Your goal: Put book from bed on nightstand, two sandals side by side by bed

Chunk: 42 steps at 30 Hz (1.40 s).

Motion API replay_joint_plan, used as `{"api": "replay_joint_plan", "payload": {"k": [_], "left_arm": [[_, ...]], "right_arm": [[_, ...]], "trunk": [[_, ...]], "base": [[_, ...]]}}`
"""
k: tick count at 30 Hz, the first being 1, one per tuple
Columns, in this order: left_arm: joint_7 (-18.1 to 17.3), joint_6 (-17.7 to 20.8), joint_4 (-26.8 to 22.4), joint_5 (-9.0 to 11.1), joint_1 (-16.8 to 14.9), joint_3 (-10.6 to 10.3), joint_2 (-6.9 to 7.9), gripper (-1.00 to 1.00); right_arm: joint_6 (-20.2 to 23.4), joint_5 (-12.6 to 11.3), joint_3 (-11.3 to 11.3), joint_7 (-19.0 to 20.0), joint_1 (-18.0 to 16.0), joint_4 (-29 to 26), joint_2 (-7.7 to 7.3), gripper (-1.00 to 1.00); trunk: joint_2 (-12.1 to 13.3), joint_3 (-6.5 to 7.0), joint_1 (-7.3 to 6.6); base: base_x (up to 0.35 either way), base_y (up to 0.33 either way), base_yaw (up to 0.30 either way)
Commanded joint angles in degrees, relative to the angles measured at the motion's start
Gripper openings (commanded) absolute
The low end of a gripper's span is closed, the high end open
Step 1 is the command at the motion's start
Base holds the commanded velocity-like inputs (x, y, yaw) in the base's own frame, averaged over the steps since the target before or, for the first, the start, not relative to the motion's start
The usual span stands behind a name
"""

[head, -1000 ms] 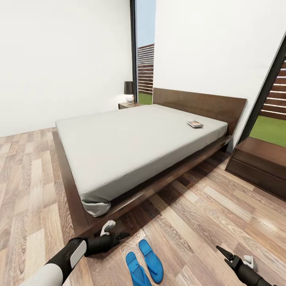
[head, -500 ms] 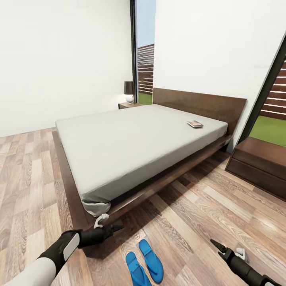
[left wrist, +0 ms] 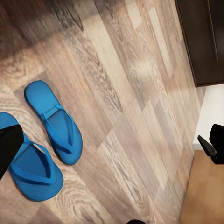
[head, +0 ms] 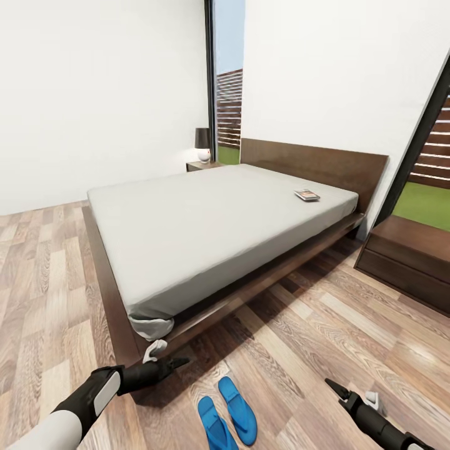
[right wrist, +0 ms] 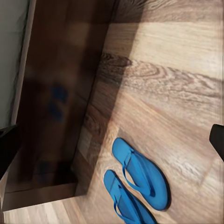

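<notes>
We see the two sandals lying side by side on the floor, just beside the foot corner of the bed, so this part looks done. The book lies on the mattress near the headboard, well apart from both arms, with its long axis roughly across the bed. The near nightstand stands at the right of the bed, on the book's side, so we judge the right arm is the better one for it.

Our left gripper hovers low near the bed corner, its fingers wide apart. Our right gripper hovers over the floor at the right; we cannot tell if it is apart or together.
</notes>
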Motion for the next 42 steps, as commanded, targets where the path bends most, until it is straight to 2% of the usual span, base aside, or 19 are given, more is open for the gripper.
{"api": "replay_joint_plan", "payload": {"k": [1,6,27,42], "left_arm": [[0.0,0.4,0.0,0.6,0.0,-0.3,0.07,1.00],[0.1,0.3,0.0,0.6,0.0,-0.3,0.09,1.00],[0.1,0.2,0.6,0.6,0.0,-0.4,0.02,1.00],[0.1,0.1,0.9,0.6,0.0,-0.4,0.00,1.00]], "right_arm": [[0.5,-0.6,0.3,0.0,-0.1,0.2,0.02,1.00],[0.5,-0.7,0.3,-1.4,-0.1,0.2,0.06,1.00],[0.5,-0.8,0.0,-1.7,-0.1,0.2,0.08,1.00],[0.5,-0.8,0.0,-1.7,-0.1,0.2,0.08,1.00]], "trunk": [[0.0,-0.05,-0.01],[0.0,-0.05,-0.01],[0.0,-0.05,-0.01],[0.0,-0.05,-0.01]], "base": [[0.000,0.000,0.000],[0.000,0.000,0.000],[0.000,0.000,0.005],[0.000,0.000,0.185]]}}
